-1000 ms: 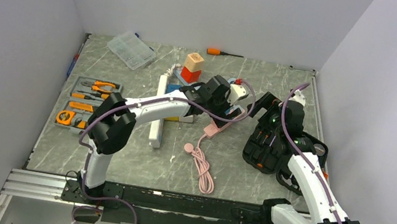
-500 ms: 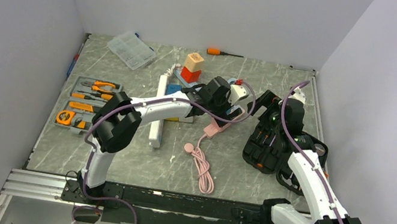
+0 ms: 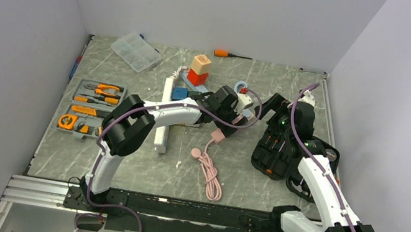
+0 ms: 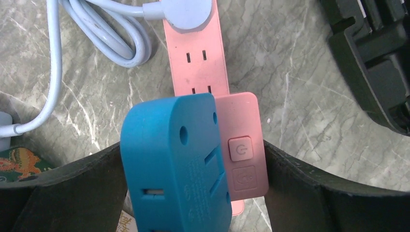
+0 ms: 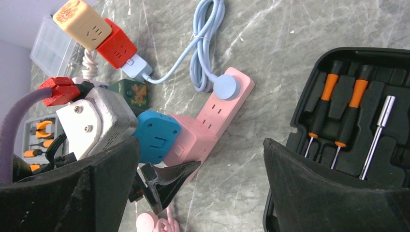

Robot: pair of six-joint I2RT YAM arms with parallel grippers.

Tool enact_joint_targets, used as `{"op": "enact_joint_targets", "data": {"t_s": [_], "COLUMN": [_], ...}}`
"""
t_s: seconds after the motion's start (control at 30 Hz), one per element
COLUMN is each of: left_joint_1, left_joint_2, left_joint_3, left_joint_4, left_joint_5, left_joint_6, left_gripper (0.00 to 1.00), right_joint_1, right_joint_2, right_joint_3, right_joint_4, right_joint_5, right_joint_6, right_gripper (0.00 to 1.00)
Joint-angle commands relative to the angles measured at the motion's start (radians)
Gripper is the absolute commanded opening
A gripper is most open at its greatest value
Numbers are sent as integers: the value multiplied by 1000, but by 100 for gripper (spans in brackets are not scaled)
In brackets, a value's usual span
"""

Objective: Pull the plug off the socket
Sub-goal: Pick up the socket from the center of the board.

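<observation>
— Where is the plug sitting, measured from the left gripper?

— Right inside it. The left gripper [image 4: 193, 159] is straddling the blue plug [image 4: 176, 164], which is sitting on the button end of the pink strip [image 4: 198, 63].

— And how far are the jaws standing apart?

— They are spreading wide and pinching nothing. One finger [image 4: 72, 193] is lying right at the plug's side, but I cannot tell whether it is touching. The other is flanking the strip's edge.

— What is the right gripper doing?

— The right gripper [image 5: 200, 145] is hanging above the same strip, just as wide, and holding nothing.

— What is lying around them?

— A round plug [image 4: 186, 12] is occupying the strip's far end, and its pale cable [image 4: 96, 34] is looping beside it. A black case [image 5: 348, 96] of screwdrivers is lying open near the strip, on the right. A tan cube [image 5: 81, 18] is sitting against a red cube [image 5: 116, 48] beyond the cable.

— And the surface?

— Everything is resting on a grey marbled table [image 3: 137, 168], with plain pale walls [image 3: 209, 3] closing it in on three sides. A tray of pliers [image 3: 97, 91] and a clear box [image 3: 135, 50] are lying well off to the left.
</observation>
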Motion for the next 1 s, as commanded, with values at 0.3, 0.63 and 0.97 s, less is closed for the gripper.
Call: {"op": "enact_joint_targets", "data": {"t_s": [0.3, 0.63, 0.97], "left_joint_1": [0, 90, 161], "left_joint_2": [-15, -174, -314], "left_joint_3": [-52, 97, 85], "left_joint_4": [82, -82, -98], "left_joint_5": [24, 116, 340], "left_joint_6": [-88, -46, -215], "left_gripper": [42, 6, 3], "right_joint_1": [-4, -3, -4], "right_joint_2": [-38, -62, -6], "right_joint_3": [-23, -93, -199], "right_joint_4": [55, 83, 342], "right_joint_5": [-33, -66, -206], "right_joint_6": [4, 82, 303], "right_gripper": [93, 98, 97]}}
